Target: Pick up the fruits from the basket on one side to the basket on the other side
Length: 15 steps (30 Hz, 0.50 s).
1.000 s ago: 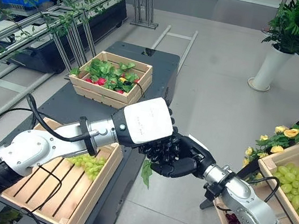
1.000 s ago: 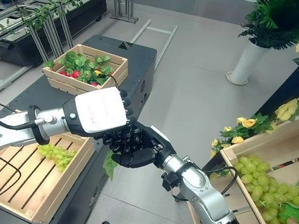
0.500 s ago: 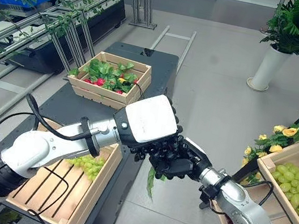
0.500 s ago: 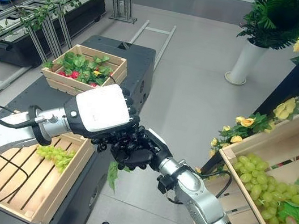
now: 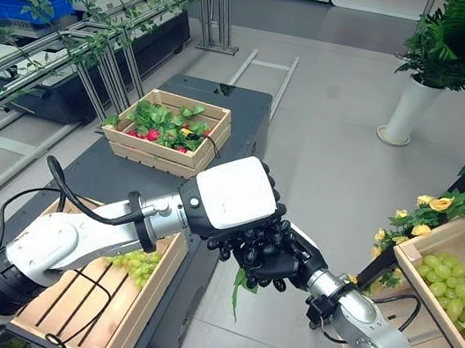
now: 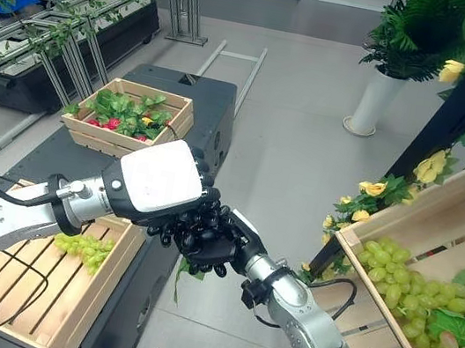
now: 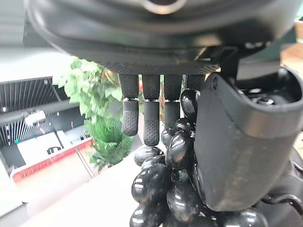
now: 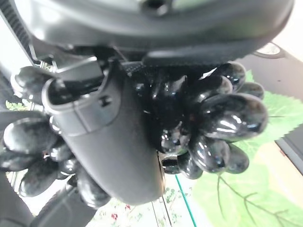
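A dark, flat-topped bench (image 5: 117, 172) carries two slatted wooden crates: the near crate (image 5: 81, 305), pale and open-bottomed in look, with a small bunch of green grapes (image 5: 135, 263) lying at its right side, and the far crate (image 5: 166, 132) heaped with green leaves and small red and yellow fruit. To the robot's right, a tilted wooden tray (image 6: 415, 285) holds round green grapes, with yellow flowers and foliage just beside it; a white planter (image 5: 406, 109) with a leafy plant stands on the grey floor beyond. Between bench and tray, over the floor, the two hands meet around a bunch of black grapes (image 6: 203, 233), glossy and oval, with a green leaf (image 5: 240, 287) hanging beneath. The left hand (image 5: 241, 202), its back capped by a smooth white square cover, lies over the bunch from above; the right hand (image 5: 295, 254) comes up from below. The left wrist view shows what the head views hide: ribbed dark fingers (image 7: 150, 113) reaching straight down to the top of the cluster, thumb broad beside the bunch, though whether they grip it cannot be told. The right wrist view shows the right hand's thumb (image 8: 109, 137) curled against the shiny grapes, clamping them against the palm, a veined leaf spread behind.
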Motion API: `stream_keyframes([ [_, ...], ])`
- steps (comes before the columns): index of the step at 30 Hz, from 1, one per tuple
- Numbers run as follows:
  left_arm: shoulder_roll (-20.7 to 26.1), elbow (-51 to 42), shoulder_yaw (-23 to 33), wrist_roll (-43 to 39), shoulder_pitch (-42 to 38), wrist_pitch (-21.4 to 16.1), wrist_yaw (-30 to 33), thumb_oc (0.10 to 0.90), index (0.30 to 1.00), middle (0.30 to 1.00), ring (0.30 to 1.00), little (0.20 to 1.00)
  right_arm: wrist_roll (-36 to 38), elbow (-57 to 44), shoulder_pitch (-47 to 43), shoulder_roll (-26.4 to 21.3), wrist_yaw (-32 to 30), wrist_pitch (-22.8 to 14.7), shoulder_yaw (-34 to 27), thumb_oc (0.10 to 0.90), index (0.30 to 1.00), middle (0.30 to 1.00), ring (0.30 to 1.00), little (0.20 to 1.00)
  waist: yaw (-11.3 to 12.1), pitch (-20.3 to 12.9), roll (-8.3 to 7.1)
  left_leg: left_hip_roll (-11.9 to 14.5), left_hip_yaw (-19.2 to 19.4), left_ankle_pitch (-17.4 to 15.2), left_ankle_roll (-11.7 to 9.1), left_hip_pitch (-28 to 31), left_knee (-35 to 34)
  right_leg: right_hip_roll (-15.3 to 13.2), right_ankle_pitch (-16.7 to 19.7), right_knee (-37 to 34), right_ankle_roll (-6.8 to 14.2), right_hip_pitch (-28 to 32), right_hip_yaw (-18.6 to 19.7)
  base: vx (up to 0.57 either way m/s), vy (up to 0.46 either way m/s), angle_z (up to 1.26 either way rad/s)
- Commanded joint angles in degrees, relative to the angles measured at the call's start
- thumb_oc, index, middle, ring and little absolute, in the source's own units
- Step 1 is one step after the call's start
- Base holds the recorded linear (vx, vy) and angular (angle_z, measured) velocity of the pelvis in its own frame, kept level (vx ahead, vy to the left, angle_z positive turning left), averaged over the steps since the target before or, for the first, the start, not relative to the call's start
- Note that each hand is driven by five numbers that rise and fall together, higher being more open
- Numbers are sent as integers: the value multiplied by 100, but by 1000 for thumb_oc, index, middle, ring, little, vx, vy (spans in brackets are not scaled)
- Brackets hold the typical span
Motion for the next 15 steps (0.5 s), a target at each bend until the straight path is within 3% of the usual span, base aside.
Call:
stream_keyframes([
  [1, -69, 634, 961, -1322, 143, 809, -47, 800, 900, 900, 900, 900, 31, -232, -139, 181, -376, -983, -751, 400, 300, 300, 300, 300, -89, -484, -238, -290, 313, -394, 341, 56, 6, 13, 373, 0, -126, -328, 185, -39, 31, -11],
  [6, -278, 843, 1394, -2265, 459, 945, 197, 800, 900, 900, 900, 900, -76, -184, -60, 330, -437, -1169, -949, 400, 300, 300, 300, 300, -95, -438, -226, -292, 331, -410, 358, 74, 6, 23, 385, 0, -133, -343, 265, -39, 34, -14],
  [15, -929, 1225, 2068, -3391, 669, 972, 1391, 800, 900, 900, 900, 900, -259, -33, 29, 615, -477, -1368, -1028, 400, 300, 300, 300, 300, -178, -406, -218, -308, 400, -453, 385, 96, 6, 54, 404, 0, -152, -383, 461, -32, 41, -17],
])
